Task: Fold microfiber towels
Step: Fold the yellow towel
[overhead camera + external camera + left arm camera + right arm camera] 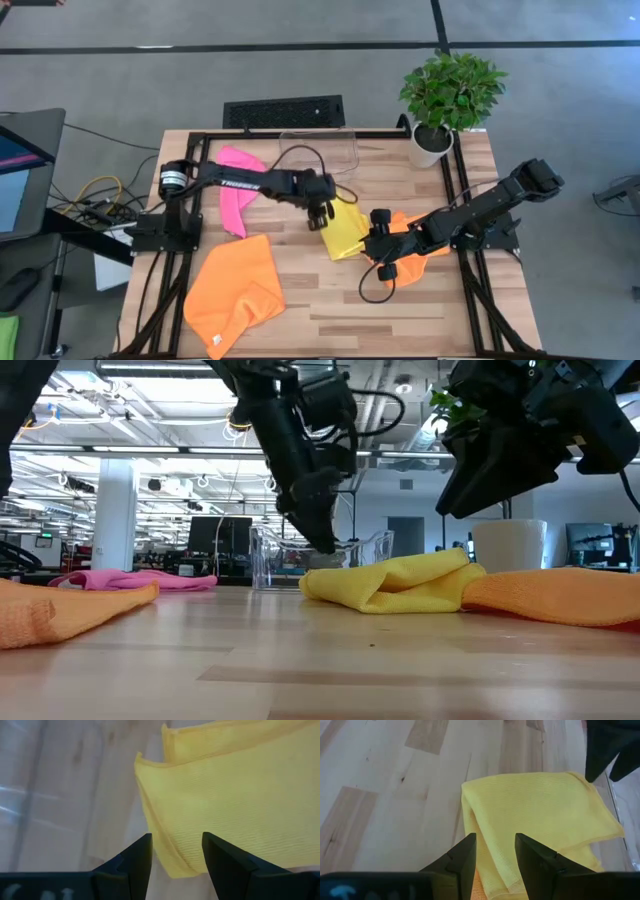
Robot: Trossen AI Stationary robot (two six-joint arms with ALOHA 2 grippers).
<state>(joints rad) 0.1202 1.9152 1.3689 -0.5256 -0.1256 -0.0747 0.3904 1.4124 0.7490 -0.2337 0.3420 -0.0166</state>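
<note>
Orange cloth fills the near left corner of the low view — an orange towel [70, 610] lying rumpled on the table [320, 670], with a pink towel [135, 580] behind it. At centre the folded yellow towel [400, 585] touches a second orange towel [560, 595] on its right, and a clear plastic bin [320, 560] stands behind.

From above, the left gripper [320, 212] hovers at the yellow towel's [345, 230] far edge; the right gripper [380, 240] sits at its near right corner, over the second orange towel [415, 235]. The first orange towel [235, 290] lies near left, the pink towel [238, 185] far left, and a potted plant [450, 100] stands at the far right corner.

Left wrist view: the fingers [135, 860] stand apart, empty, just above the yellow towel's [225, 795] edge.

Right wrist view: the fingers [465, 857] are likewise spread — nothing held — over the yellow towel [535, 815].
</note>
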